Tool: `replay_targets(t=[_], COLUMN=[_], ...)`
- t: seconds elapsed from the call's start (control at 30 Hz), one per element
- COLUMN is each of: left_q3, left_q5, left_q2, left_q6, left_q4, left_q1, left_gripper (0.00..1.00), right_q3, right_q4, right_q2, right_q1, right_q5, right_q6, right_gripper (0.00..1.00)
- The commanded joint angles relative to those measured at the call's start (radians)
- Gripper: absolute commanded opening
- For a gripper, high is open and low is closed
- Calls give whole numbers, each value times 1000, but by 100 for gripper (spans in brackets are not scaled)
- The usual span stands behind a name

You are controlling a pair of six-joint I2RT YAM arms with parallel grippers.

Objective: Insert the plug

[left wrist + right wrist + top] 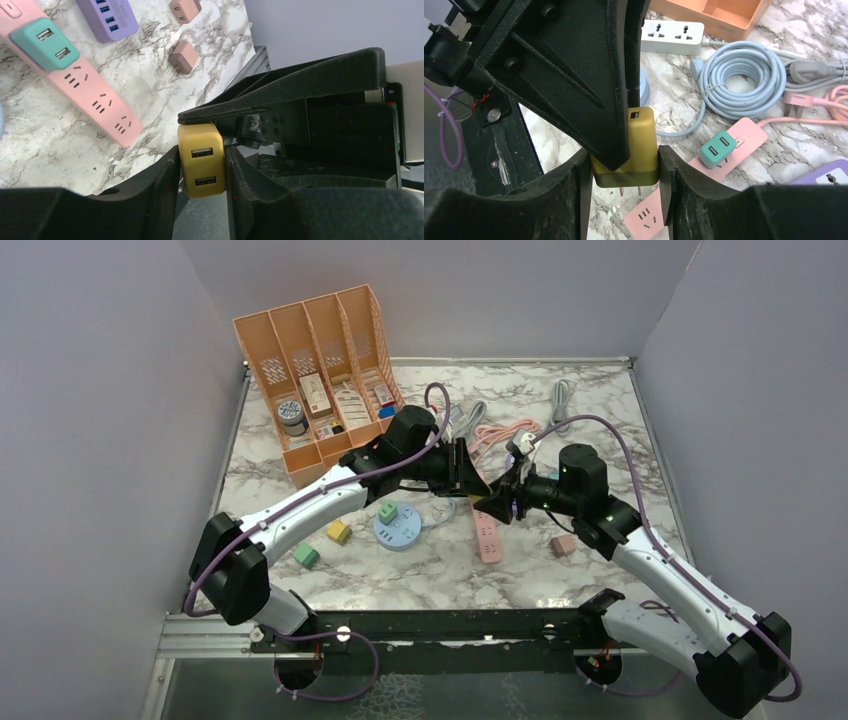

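The left end effector (pixel 202 161) and the right end effector (pixel 624 172) are both closed narrowly on one yellow boxy plastic plug (pixel 638 150). Its two prongs point down, over the end of the pink plastic power strip (pixel 744 134) on the marble desk (pixel 440 570). One teal adapter (pixel 718 148) sits in the strip. Behind the left end effector, an orange four-slot organiser (pixel 255 340) holds small boxes and one tin (pixel 291 415).

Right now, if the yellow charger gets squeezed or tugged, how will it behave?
Probably rigid: the yellow charger looks like a hard plastic block, undeformed in the right gripper. Likely light, being compact. Its smooth sides might slip.
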Motion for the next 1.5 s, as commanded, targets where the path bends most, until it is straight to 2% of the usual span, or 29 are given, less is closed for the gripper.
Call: replay_targets(t=[0.0, 0.1, 0.27, 0.33, 0.53, 0.73, 0.87, 1.2, 1.47], left_q3=[34, 39, 53, 53, 23, -43, -94, -183, -220], left_q5=[51, 33, -72, -139, -341, -466, -524, -601, -560], left_q2=[6, -1, -35, -57, -113, -135, -153, -172, -128], left_q6=[25, 42, 152, 221, 480, 636, 687, 740, 768], left_q4=[-37, -38, -63, -82, -179, -267, -290, -318, -316], left_q1=[-12, -12, -11, -11, -11, -11, -11, -11, -11], left_gripper=[19, 13, 10, 10, 10, 10, 9, 6, 3], right_q3=[25, 29, 24, 18, -16, -32, -20, -4, -10], right_q4=[41, 30, 17, 13, -21, -88, -150, -307, -367], right_q2=[1, 4, -18, -39, -129, -177, -194, -270, -253], right_q1=[6, 5, 5, 5, 5, 5, 5, 5, 5], right_q5=[11, 39, 92, 114, 233, 373, 463, 723, 785], right_q6=[22, 50, 110, 145, 366, 575, 648, 711, 751], right_gripper=[32, 42, 79, 84, 83, 79, 79, 79, 79])
